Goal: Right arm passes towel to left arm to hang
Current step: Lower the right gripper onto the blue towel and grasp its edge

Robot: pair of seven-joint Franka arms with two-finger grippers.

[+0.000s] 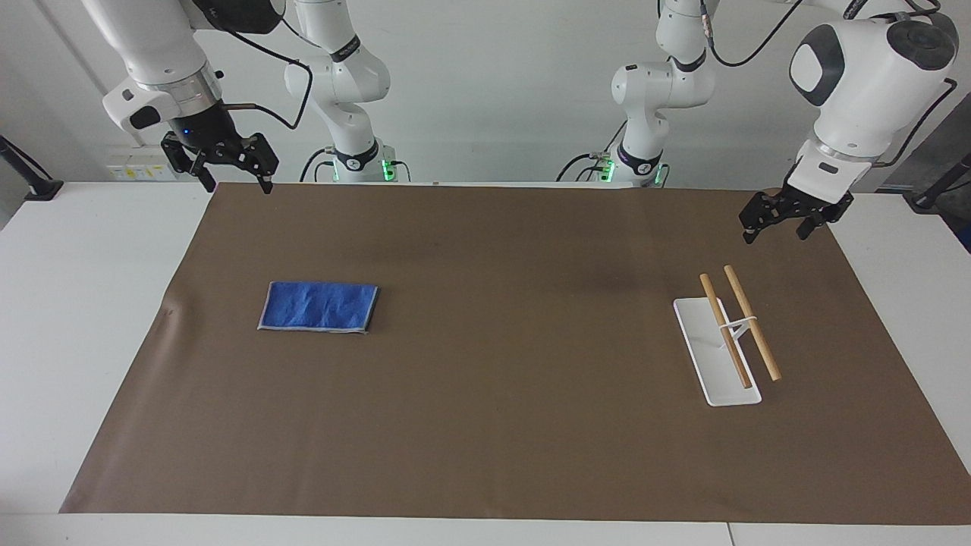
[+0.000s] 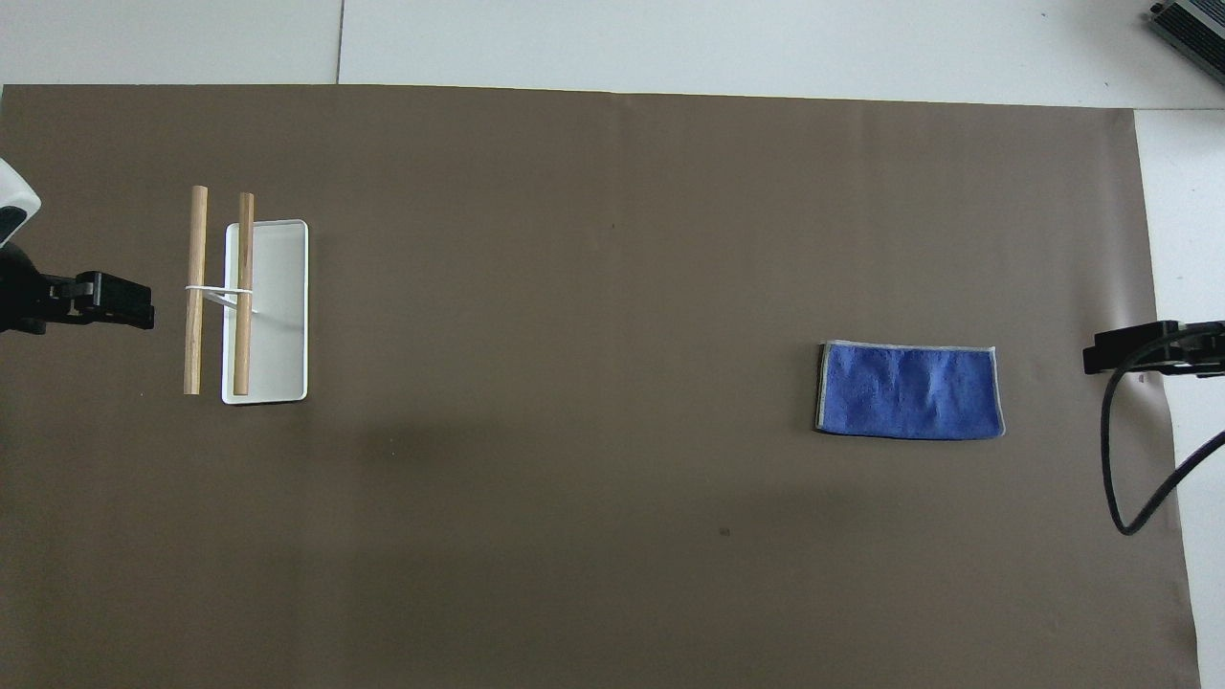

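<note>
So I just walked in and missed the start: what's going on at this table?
Nothing is being handled yet. The blue towel lies folded flat on the brown mat, toward the right arm's end. The right gripper hangs open in the air over the mat's edge, holding nothing. The left gripper waits open above the mat near the towel rack with two wooden bars, which stands bare.

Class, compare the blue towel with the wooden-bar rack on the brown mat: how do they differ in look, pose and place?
The towel is soft blue cloth lying folded flat; the rack is rigid, two wooden bars raised over a white base. The towel sits toward the right arm's end of the mat; the rack sits toward the left arm's end. Both rest untouched on the mat, no gripper over either.
</note>
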